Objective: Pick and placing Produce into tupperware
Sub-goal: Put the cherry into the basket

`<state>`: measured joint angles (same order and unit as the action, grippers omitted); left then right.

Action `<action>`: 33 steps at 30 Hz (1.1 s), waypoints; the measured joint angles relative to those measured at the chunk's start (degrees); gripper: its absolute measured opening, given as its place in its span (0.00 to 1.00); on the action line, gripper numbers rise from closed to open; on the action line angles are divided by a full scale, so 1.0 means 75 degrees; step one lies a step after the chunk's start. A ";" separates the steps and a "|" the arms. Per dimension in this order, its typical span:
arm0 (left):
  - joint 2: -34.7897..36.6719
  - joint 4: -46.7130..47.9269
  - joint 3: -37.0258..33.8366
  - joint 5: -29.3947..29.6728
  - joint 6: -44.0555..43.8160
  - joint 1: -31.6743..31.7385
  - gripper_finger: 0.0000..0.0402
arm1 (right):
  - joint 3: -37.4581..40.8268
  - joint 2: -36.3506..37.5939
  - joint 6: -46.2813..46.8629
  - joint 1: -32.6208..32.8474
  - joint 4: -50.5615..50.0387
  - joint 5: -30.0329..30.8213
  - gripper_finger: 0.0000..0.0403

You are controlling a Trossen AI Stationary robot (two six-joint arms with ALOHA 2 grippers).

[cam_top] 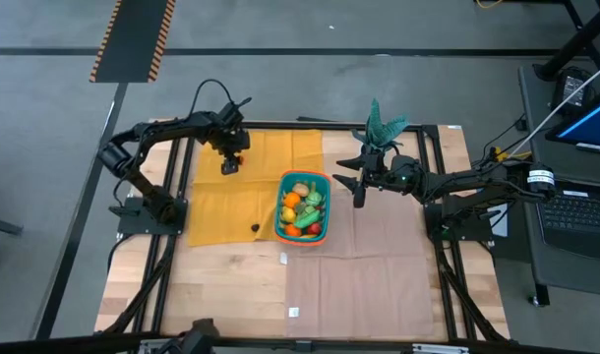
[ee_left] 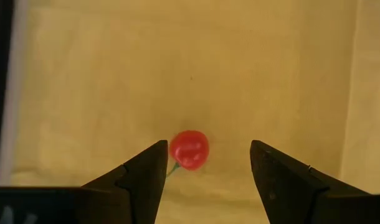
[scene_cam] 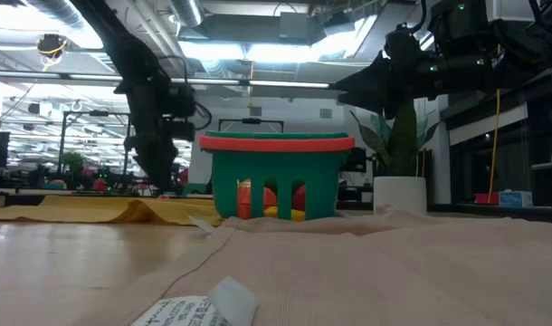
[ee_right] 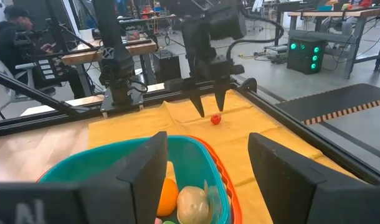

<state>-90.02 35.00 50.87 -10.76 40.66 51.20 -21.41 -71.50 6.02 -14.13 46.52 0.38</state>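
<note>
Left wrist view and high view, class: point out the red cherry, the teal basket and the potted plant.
red cherry (ee_left: 189, 149): left wrist view, middle of the round fruit.
teal basket (cam_top: 326, 206): high view, its right-hand orange rim.
potted plant (cam_top: 383, 126): high view, the green leaves.

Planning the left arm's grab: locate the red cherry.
The cherry lies on the yellow cloth, under the open left gripper, left of the basket.
</note>
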 joint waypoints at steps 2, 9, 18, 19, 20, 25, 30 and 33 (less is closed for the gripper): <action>-0.0087 -0.0006 0.0000 0.0002 0.0016 0.0000 0.55 | 0.0000 0.0000 0.0063 0.0000 -0.0003 0.0000 0.56; -0.0340 -0.0263 0.0000 0.0231 0.0051 0.0000 0.55 | 0.0000 0.0000 0.0158 0.0002 -0.0006 0.0003 0.56; -0.0466 -0.0291 0.0000 0.0408 0.0052 0.0000 0.55 | 0.0000 0.0000 0.0158 0.0000 -0.0020 0.0003 0.56; -0.0466 -0.0298 0.0000 0.0406 0.0050 0.0000 0.55 | 0.0000 0.0000 0.0156 0.0000 -0.0020 0.0001 0.56; -0.0466 -0.0301 0.0000 0.0406 0.0052 0.0000 0.55 | 0.0000 0.0000 0.0155 0.0001 -0.0020 0.0003 0.56; -0.0466 -0.0304 0.0000 0.0406 0.0050 0.0000 0.55 | 0.0000 0.0000 0.0158 0.0000 -0.0017 0.0002 0.56; -0.0466 -0.0366 0.0000 0.0405 0.0050 0.0000 0.55 | 0.0000 0.0000 0.0158 0.0002 -0.0015 0.0003 0.56; -0.0466 -0.0366 0.0000 0.0405 0.0009 0.0000 0.55 | 0.0000 0.0000 0.0158 0.0001 -0.0015 0.0003 0.56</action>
<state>-93.51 32.25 50.87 -7.73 40.73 51.20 -21.41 -71.50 7.20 -14.13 46.41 0.40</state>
